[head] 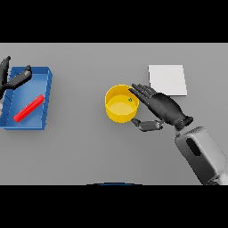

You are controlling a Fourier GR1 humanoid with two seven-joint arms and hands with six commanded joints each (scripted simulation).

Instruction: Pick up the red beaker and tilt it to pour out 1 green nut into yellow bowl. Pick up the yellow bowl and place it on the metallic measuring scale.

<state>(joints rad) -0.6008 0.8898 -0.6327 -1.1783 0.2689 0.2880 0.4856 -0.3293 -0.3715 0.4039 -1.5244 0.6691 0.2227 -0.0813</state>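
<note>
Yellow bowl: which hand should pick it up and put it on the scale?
The right hand. Its fingers already reach over the yellow bowl, thumb beside it, and the scale lies just behind. The left hand is far off, over the blue tray.

Smooth matt yellow bowl (121, 104), matt grey table (89, 147), pale flat scale (168, 79)

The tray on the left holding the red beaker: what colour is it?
Blue. The tray shows best in the head view, with the red beaker lying in it.
</note>
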